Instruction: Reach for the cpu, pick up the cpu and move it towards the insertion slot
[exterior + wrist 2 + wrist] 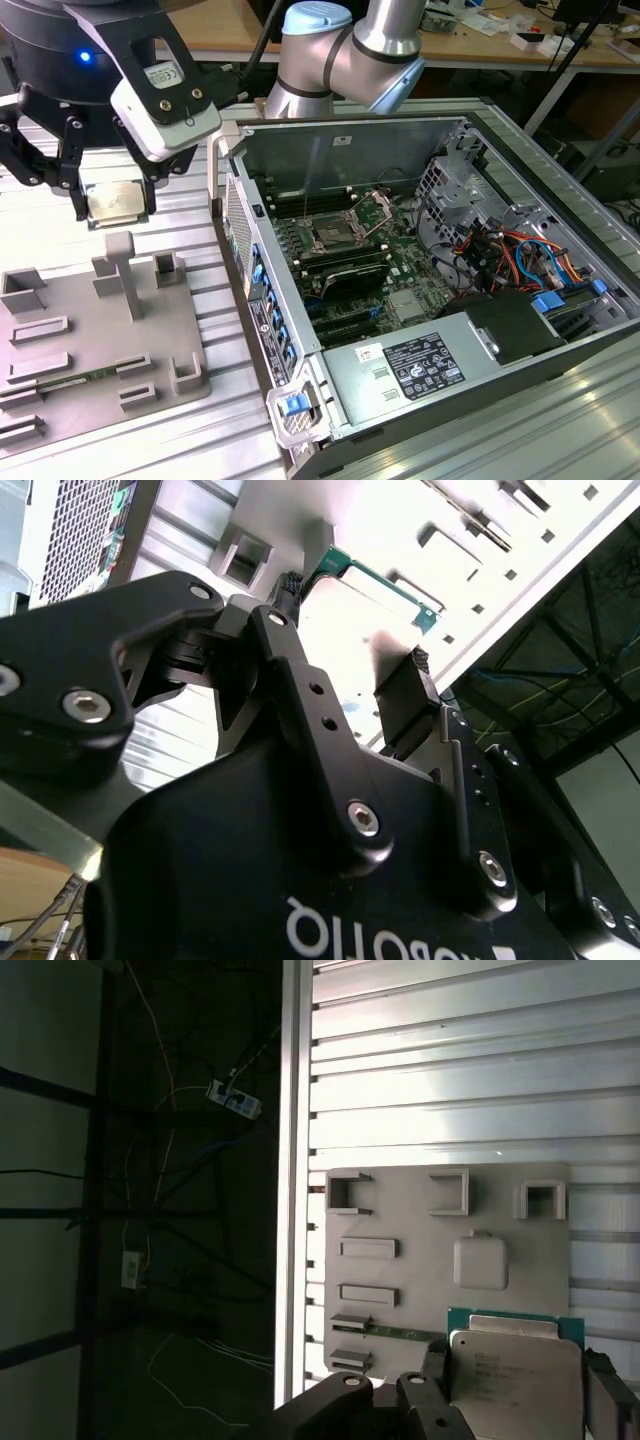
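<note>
- cpu was pinched by two opposite edges in the hand, above the grey tray.
- It looked light, stiff, smooth-topped and easily damaged.

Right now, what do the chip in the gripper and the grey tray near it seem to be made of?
Chip: a silvery metal top plate with a soft sheen, on a thin green board that shows at its rim. Tray: probably matte grey plastic; it is dull, uniform and has blocky raised shapes.
</note>
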Available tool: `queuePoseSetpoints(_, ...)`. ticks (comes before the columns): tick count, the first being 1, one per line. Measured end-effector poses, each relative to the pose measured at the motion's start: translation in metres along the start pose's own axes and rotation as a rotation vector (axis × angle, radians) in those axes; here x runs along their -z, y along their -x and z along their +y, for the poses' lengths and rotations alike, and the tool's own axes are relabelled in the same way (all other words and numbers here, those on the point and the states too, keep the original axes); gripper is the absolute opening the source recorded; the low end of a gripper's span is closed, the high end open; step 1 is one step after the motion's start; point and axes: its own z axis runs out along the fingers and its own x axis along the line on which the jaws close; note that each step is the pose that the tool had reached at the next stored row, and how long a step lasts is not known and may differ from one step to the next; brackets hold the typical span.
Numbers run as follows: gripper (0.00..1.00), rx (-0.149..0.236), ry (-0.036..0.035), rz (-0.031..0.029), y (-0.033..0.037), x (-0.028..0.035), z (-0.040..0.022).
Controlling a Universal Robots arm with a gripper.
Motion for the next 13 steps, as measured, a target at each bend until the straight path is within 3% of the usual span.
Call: queuePoseSetpoints(13,0.55,0.0,0.0,0.0001,0.0153,0.0007,-0.0005)
